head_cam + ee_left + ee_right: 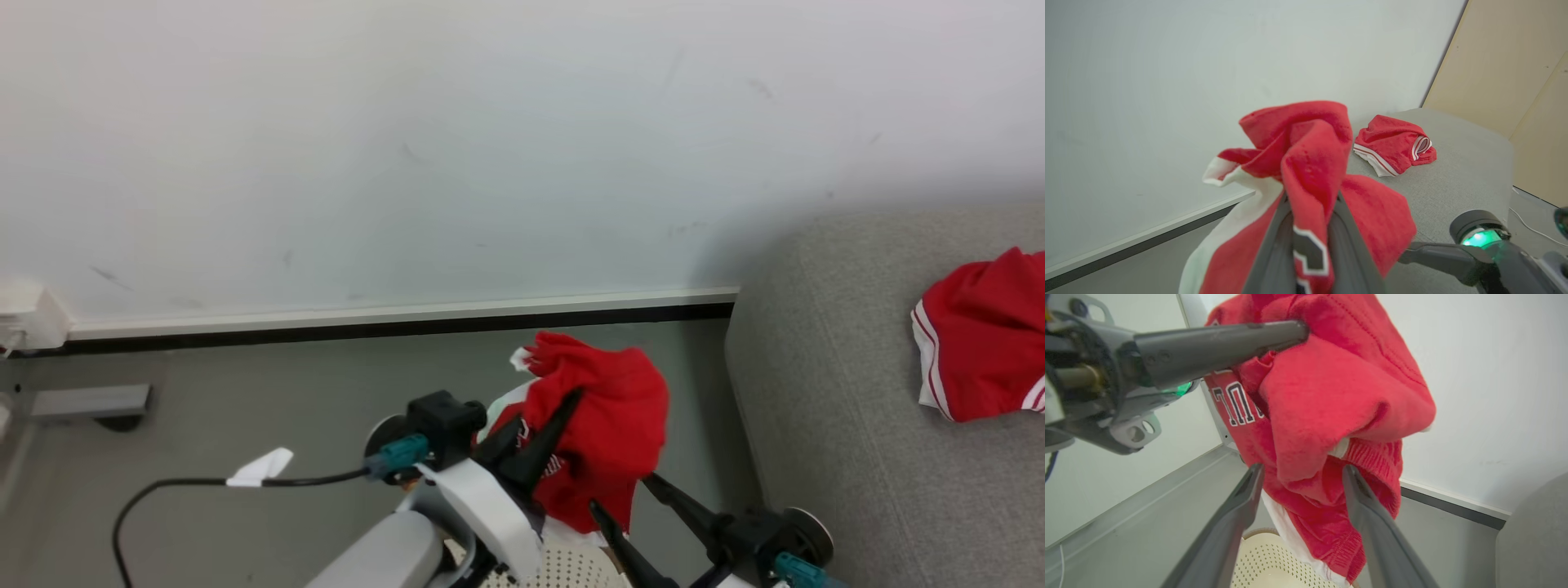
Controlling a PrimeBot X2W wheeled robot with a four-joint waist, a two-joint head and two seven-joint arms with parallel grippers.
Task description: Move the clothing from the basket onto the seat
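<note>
Closest to the head camera, the cream basket [563, 567] peeks in at the bottom edge. Just above it, the left gripper [567, 408] is pinched tight on a red lettered garment [612, 425], which hangs bunched in the air over the basket, with a white panel drooping towards it. Beside it, the right gripper [619, 492] has its fingers spread wide and grips nothing. Its tips sit by the garment's lower hem, and I cannot tell whether they touch it. Further right, the grey sofa [816, 425] carries a striped garment [980, 335], red with white edging, crumpled on the cushion well apart from both grippers. Grey floor [245, 392] runs back to a white wall [490, 163].
</note>
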